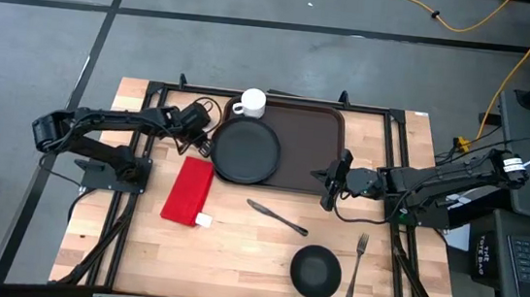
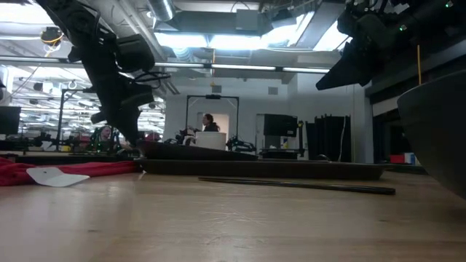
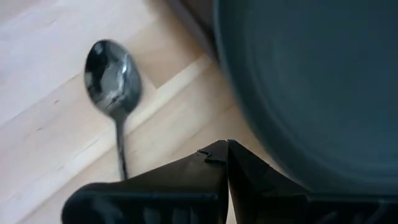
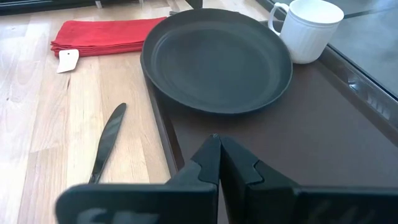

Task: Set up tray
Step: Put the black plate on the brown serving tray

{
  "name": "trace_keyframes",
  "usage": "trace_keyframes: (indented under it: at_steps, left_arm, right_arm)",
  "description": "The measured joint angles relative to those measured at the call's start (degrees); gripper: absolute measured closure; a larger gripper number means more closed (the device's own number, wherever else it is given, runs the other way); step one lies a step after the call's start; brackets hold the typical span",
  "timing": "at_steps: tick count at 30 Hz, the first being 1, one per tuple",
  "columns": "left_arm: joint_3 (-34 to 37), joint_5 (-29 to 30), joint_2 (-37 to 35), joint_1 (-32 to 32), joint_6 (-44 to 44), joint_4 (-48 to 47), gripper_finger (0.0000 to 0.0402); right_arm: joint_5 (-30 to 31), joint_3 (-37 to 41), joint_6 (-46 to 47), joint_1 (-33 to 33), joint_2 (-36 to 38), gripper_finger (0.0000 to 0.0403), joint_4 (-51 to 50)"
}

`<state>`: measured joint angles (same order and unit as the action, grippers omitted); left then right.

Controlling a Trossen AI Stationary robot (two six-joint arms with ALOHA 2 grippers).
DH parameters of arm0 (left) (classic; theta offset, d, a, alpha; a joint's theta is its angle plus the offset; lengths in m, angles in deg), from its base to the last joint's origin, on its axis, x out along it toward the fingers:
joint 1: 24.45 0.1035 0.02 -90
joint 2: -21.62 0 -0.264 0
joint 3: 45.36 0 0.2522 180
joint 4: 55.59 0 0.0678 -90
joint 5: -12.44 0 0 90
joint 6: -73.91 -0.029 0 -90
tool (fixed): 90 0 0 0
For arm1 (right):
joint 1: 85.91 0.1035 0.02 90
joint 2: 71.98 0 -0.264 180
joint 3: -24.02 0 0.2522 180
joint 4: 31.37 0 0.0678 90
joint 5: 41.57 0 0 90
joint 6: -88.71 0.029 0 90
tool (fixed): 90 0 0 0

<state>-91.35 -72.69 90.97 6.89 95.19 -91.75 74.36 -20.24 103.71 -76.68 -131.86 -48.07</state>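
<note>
My left gripper (image 3: pixel 227 146) is pinched shut w/ nothing in it, just left of the plate (image 1: pixel 245 151) on the tray (image 1: pixel 310 133); spoon (image 3: pixel 114 81) prob next, so open wide, drop straight on the handle; right gripper (image 4: pixel 219 142) shut too, empty, at tray's right edge.

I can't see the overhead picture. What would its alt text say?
A large dark brown plastic tray at the far side of a wooden table holds a round black plate and a white mug. A red folded napkin, black knife, fork and small black bowl lie off it. The shut left gripper and shut right gripper flank the tray.
</note>
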Motion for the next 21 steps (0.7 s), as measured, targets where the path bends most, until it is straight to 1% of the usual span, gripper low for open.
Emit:
trace_keyframes:
  at_steps: [4, 13, 21]
  left_arm:
    - [0.0, 0.02, 0.03, -0.29, 0.01, 2.44, 0.0399]
    - [0.0, 0.02, 0.03, -0.29, 0.02, 2.84, 0.0399]
    - [0.0, -0.51, 0.03, -0.29, 0.02, 5.16, 0.0399]
  right_arm:
    - [0.0, 0.0, 0.6, 0.02, 0.0, 0.0396, 0.0]
    - [0.0, 0.0, 1.3, 0.0, 0.0, 0.0396, 0.0]
    - [0.0, 0.0, 1.28, 0.0, 0.0, 0.0396, 0.0]
